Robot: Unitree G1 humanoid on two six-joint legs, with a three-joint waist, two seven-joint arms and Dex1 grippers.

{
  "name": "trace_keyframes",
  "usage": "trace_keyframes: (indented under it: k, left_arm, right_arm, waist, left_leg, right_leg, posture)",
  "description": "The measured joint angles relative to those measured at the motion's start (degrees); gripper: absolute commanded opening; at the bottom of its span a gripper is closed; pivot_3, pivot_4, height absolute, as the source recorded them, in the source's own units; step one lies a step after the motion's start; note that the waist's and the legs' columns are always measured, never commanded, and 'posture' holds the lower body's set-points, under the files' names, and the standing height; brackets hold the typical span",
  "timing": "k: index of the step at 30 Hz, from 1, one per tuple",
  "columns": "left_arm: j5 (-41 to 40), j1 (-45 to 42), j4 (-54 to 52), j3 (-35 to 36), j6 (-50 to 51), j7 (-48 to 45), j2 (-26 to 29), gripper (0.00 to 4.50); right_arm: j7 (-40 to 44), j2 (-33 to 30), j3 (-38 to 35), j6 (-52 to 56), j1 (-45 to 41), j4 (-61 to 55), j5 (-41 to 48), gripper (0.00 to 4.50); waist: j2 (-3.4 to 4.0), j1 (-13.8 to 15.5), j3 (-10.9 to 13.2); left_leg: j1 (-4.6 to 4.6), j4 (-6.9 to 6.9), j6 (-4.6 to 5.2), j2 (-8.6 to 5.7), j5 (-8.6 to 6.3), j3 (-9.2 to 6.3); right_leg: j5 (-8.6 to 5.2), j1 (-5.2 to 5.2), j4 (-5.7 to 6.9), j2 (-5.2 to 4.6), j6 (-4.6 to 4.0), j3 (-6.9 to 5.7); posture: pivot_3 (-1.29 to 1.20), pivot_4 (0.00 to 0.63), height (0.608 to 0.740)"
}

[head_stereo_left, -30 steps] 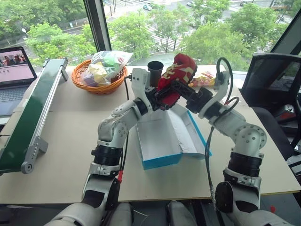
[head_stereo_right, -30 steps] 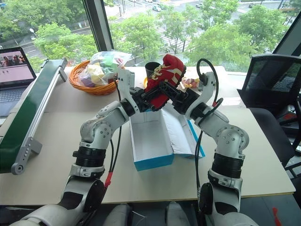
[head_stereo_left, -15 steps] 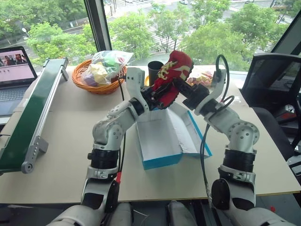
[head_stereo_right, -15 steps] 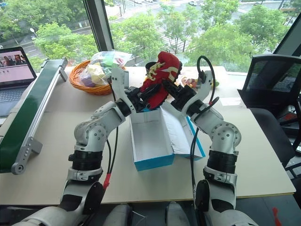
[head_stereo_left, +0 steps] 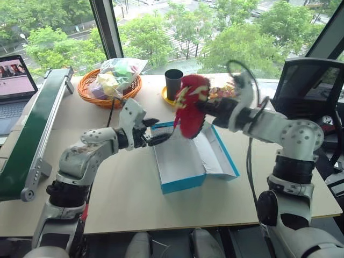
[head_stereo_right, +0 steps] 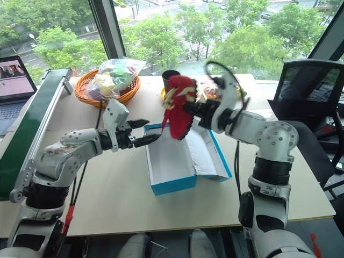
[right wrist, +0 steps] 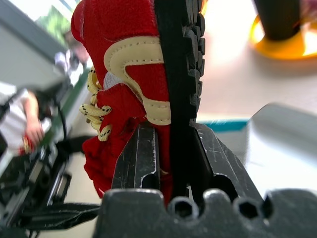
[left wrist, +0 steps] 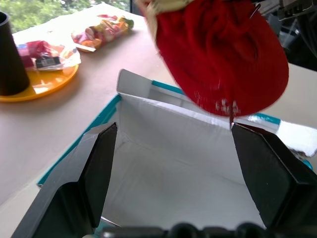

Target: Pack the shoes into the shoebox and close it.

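Observation:
A red shoe point(head_stereo_left: 189, 105) with yellow-gold trim and a black sole hangs over the far end of the shoebox point(head_stereo_left: 185, 184), held up on edge. My right gripper point(head_stereo_left: 203, 107) is shut on it, and the right wrist view shows the shoe point(right wrist: 129, 74) pinched at its sole between the fingers point(right wrist: 141, 153). The blue shoebox is open and white inside, its lid point(head_stereo_left: 217, 153) lying flat to the right. My left gripper point(head_stereo_left: 157, 130) stands open just left of the box's far end, apart from the shoe. In its wrist view the shoe point(left wrist: 223, 54) hangs above the box's white inside point(left wrist: 163, 153).
An orange basket point(head_stereo_left: 97, 97) holding a clear bag of coloured items sits at the back left. A black cup point(head_stereo_left: 173, 83) on a yellow plate stands behind the box, with snack packets point(left wrist: 101, 32) beside it. A green conveyor point(head_stereo_left: 32, 129) and a laptop point(head_stereo_left: 13, 80) line the left; a black chair point(head_stereo_left: 306, 80) stands right.
My left gripper let go of the shoe, opened and drew away to the left and down. My right gripper shut on the shoe and now holds it alone over the box.

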Motion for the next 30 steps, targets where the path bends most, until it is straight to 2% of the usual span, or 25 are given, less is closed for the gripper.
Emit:
trace_keyframes:
  k: [3,7,11,14,19,21,24,30]
  left_arm:
    - [1.58,1.13,0.13,-1.2,-1.47,-2.17,1.54,3.9]
    - [2.66,2.92,-0.83,-2.96,-2.26,-4.24,2.11,3.9]
    - [2.5,4.8,-3.77,-3.21,-2.07,-6.15,4.1,3.9]
    - [2.18,5.39,-5.76,-3.03,-0.86,-7.23,5.78,3.9]
    - [-0.51,6.88,-9.36,-1.99,2.13,-8.57,7.07,3.9]
    - [-0.96,6.88,-9.39,-1.59,2.64,-8.38,7.04,3.9]
    - [-0.98,6.86,-9.47,-1.56,2.68,-7.89,6.68,3.9]
    - [-0.96,6.86,-9.52,-1.56,2.72,-7.47,6.69,3.9]
  right_arm:
    - [-0.36,0.26,0.77,4.58,0.04,0.0,-0.59,0.42]
    - [0.21,0.43,3.51,4.89,3.58,0.19,-4.8,0.42]
    - [2.63,-0.29,6.41,2.08,9.03,3.01,-10.51,0.42]
    - [5.02,-1.43,7.89,-0.85,9.14,4.72,-14.52,0.42]
    - [9.75,-4.23,14.58,-6.15,9.16,6.96,-21.63,0.42]
    - [11.62,-4.76,16.72,-7.73,8.91,7.12,-23.52,1.41]
    - [13.47,-4.69,19.29,-10.2,8.56,7.41,-26.87,2.31]
    - [15.0,-4.21,19.5,-10.88,6.91,7.55,-30.47,4.44]
  waist:
    - [0.0,0.69,0.0]
    - [0.0,0.93,0.0]
    - [0.0,0.76,0.01]
    - [0.0,0.41,0.0]
    - [0.0,0.6,0.01]
    - [0.0,0.65,0.0]
    - [0.0,0.68,0.0]
    - [0.0,0.73,0.01]
  left_leg:
    - [-0.02,-0.01,0.0,0.0,0.0,0.0]
    - [-0.03,0.02,0.0,0.0,0.0,0.0]
    - [-0.03,0.01,0.0,0.01,0.0,0.0]
    - [0.05,0.02,0.0,0.03,0.0,0.02]
    - [0.06,0.05,0.0,0.02,0.0,0.01]
    - [0.09,0.09,0.0,0.02,0.0,0.01]
    - [0.14,0.11,0.0,0.02,0.0,0.01]
    - [0.01,0.11,0.0,0.01,0.0,0.01]
  right_leg:
    - [0.0,-0.01,-0.03,0.0,0.0,-0.01]
    - [0.0,0.0,-0.03,-0.01,0.01,-0.01]
    - [-0.01,-0.04,-0.01,0.01,0.01,-0.01]
    - [-0.01,0.01,0.0,0.03,0.02,0.02]
    - [-0.02,0.05,-0.01,0.02,0.04,0.02]
    - [-0.03,0.1,-0.01,0.02,0.05,0.02]
    - [-0.07,0.13,0.02,0.03,0.12,0.01]
    - [-0.04,0.03,0.01,0.01,0.07,0.02]
  posture:
    - [0.0,0.15,0.74]
    - [0.0,0.15,0.74]
    - [0.0,0.15,0.74]
    - [0.0,0.15,0.74]
    - [0.0,0.15,0.74]
    - [0.0,0.15,0.74]
    - [0.0,0.15,0.74]
    - [0.0,0.15,0.74]
